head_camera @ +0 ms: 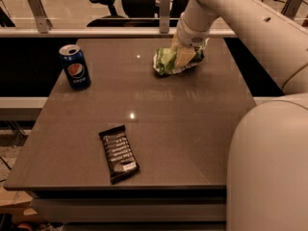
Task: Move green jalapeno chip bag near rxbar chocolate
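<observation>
The green jalapeno chip bag (166, 61) is a crumpled light-green foil bag lying at the far middle of the table. My gripper (185, 56) comes down from the upper right and sits on top of the bag's right part, with bag foil showing on both sides of it. The rxbar chocolate (119, 153) is a flat black bar with white text. It lies near the table's front edge, left of centre and far from the bag.
A blue Pepsi can (75, 67) stands upright at the far left of the brown table (192, 138). My arm's large white body (269, 167) fills the right foreground. A rail and office chairs stand behind the table.
</observation>
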`<act>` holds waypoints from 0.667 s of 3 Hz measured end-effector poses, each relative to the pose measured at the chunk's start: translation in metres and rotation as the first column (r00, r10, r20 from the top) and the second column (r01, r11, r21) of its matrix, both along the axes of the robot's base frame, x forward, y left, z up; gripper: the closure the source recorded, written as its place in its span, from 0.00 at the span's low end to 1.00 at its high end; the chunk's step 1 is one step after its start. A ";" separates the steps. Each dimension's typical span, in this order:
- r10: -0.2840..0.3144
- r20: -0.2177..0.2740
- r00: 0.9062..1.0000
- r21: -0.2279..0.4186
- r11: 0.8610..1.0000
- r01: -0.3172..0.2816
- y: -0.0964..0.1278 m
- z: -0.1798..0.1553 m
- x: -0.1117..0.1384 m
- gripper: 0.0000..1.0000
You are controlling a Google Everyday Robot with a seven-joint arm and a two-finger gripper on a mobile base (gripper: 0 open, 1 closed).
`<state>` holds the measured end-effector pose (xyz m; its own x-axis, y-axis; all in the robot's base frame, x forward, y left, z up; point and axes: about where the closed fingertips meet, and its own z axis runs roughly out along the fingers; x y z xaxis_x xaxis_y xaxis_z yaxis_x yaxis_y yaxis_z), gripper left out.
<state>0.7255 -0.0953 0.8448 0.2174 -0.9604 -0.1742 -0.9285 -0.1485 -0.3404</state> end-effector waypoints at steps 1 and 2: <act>-0.003 0.012 1.000 0.015 1.000 0.003 0.001 -0.002 0.000 0.88; -0.005 0.052 0.999 0.044 0.999 0.002 0.002 0.009 -0.002 1.00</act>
<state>0.7239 -0.0938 0.8539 0.2240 -0.9528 -0.2051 -0.9096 -0.1289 -0.3949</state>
